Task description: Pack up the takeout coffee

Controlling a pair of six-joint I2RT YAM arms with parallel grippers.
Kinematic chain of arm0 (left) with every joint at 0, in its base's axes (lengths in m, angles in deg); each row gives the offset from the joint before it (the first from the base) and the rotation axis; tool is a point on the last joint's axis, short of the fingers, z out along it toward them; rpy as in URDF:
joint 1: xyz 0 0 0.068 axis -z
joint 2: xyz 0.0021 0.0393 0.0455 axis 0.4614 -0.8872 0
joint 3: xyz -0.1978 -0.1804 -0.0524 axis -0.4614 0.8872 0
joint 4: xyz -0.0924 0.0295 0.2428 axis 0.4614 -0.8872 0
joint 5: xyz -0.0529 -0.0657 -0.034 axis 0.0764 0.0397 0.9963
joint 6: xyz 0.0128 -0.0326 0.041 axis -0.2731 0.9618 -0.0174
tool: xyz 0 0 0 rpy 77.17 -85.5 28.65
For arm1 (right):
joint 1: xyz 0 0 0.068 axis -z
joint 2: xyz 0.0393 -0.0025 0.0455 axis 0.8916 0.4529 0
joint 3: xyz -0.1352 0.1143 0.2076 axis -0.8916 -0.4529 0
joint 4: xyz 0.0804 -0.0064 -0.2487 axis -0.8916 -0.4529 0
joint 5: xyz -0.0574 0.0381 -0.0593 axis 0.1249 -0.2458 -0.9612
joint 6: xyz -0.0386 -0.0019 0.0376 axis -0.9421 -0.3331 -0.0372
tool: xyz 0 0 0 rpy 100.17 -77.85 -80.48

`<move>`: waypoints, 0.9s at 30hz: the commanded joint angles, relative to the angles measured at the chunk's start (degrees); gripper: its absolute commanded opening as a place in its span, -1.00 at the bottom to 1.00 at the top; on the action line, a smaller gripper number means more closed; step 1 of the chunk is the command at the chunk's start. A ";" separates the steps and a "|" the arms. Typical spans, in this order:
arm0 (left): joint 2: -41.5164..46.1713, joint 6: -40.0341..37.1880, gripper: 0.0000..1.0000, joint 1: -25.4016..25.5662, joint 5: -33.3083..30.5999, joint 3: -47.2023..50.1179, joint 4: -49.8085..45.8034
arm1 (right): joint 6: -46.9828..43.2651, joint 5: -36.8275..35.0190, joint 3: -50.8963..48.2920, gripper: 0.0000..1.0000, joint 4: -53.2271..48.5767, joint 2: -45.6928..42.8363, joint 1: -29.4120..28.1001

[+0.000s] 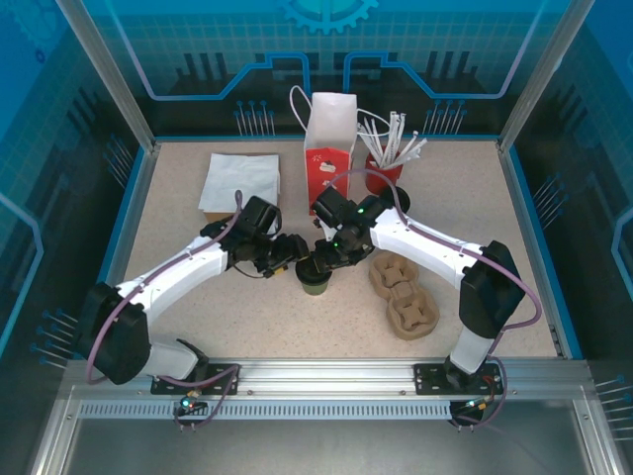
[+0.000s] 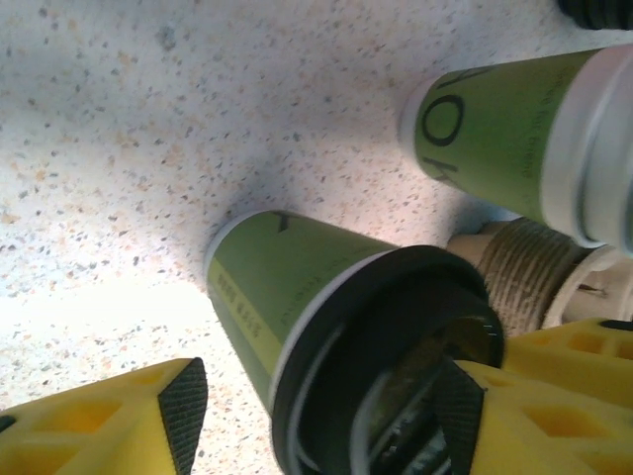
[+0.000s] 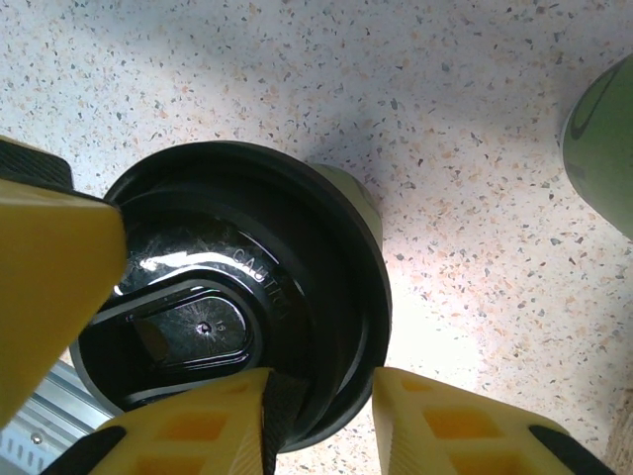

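While the right claw [image 3: 331, 416] is opening at the rim of the black lid [image 3: 237, 297], I'm judging this as the lid-seating or pick-up step, with packing not yet begun. The left claw [image 2: 324, 396] is sitting spread around the cup [image 2: 287, 287], one pad lying at the lid edge and the other apart from the cup wall. The cup is standing upright mid-table [image 1: 465, 208] between both arms, on the near side of the bag [image 1: 329, 148] and apart from it. For the next move I'm thinking: check the lid is down all round, take hold of the body rather than just the lid, lift straight, carry to the bag mouth, lower upright. The cup is looking small, with a green band and a thin pale strip under the lid. The lid is looking glossy, with raised lettering and a sip flap.
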 commanded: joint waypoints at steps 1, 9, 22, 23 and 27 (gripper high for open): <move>0.04 -1.15 0.37 -0.56 0.29 -4.20 -3.07 | -0.79 -1.53 -0.23 -0.32 -3.72 0.74 0.74; 6.47 -0.88 0.37 -3.07 -0.13 -2.09 -6.28 | -0.79 -1.20 1.56 -0.28 -2.88 -2.18 0.71; 10.44 2.93 0.20 -4.62 8.05 9.41 0.55 | -1.15 -1.12 6.15 -0.08 -2.04 -0.50 0.68; 10.15 3.04 0.19 -4.61 8.31 9.66 1.02 | -1.16 -1.29 6.55 -0.08 -1.96 0.14 0.62; 8.92 2.85 0.17 -4.61 9.53 10.44 2.65 | -0.59 -1.36 7.50 -0.08 -1.10 1.84 0.78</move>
